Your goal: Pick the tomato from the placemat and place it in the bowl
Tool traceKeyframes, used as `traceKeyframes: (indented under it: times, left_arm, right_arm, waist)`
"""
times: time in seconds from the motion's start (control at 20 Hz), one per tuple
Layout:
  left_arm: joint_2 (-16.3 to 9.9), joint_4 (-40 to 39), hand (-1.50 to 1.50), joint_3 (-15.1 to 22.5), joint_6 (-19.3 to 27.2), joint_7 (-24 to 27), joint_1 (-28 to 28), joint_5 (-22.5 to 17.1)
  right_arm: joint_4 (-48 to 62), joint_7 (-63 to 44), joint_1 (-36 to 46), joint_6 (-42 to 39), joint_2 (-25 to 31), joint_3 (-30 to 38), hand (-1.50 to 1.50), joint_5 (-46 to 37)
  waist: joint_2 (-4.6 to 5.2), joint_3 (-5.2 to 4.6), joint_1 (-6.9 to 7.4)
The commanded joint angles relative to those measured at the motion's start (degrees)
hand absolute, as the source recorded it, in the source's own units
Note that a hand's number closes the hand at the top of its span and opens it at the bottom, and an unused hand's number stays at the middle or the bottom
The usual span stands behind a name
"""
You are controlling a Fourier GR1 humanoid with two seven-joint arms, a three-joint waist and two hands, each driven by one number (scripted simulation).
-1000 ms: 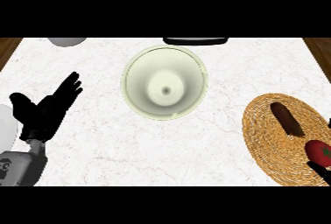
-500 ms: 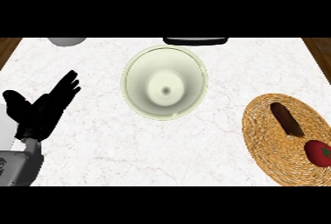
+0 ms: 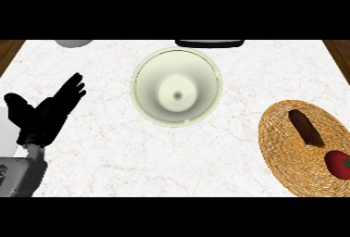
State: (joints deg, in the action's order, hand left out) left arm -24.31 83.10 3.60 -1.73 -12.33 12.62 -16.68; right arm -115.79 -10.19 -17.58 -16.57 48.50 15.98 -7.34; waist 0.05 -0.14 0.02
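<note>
Careful: your left robot hand (image 3: 44, 113) rests spread wide, holding nothing, and the tomato (image 3: 338, 164) beside the brown object (image 3: 305, 128) on the placemat (image 3: 287, 152) could roll when grasped.

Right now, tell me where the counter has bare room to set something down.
Bare counter lies below the bowl, between the left hand and the placemat. The placemat is crowded: a tomato and a dark brown object.

Counter from above — bowl in the middle, placemat at the right.

The pale bowl (image 3: 177, 87) stands on the marble counter (image 3: 137, 157). The tomato (image 3: 338, 164) lies on the woven placemat (image 3: 287, 148) beside a dark brown stick-shaped thing (image 3: 305, 128) — the left hand (image 3: 46, 111) rests open at the left edge.
</note>
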Motion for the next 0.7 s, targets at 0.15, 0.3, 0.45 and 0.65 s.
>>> traceKeyframes:
  times: [0.15, 0.3, 0.45, 0.65]
  left_arm:
    - [-0.88, 0.29, 0.0, -2.09, -2.16, -1.35, 0.69, -0.57]
    - [0.69, 4.29, 0.0, -0.81, -1.35, -3.77, -0.53, 0.19]
    - [0.86, 3.88, 0.0, -2.08, -2.37, -0.09, -4.15, 1.4]
    - [2.68, 2.02, 0.0, -2.96, -2.69, -2.21, -1.22, 2.45]
  right_arm:
    - [-5.23, -18.42, 7.04, -6.27, 2.13, -8.21, -1.5, -2.62]
    - [-4.06, -21.63, 8.91, -8.76, 0.72, -10.69, -1.5, -3.95]
    - [-3.76, -23.13, 9.12, -11.36, -0.06, -10.55, -1.5, -5.99]
    - [-4.51, -25.89, 10.55, -17.41, -2.26, -7.46, -1.5, -3.89]
  waist:
    - [0.08, 0.08, 0.75]
    - [-0.04, 0.12, 0.58]
    - [-0.06, 0.12, 0.34]
    - [-0.09, 0.12, -0.1]
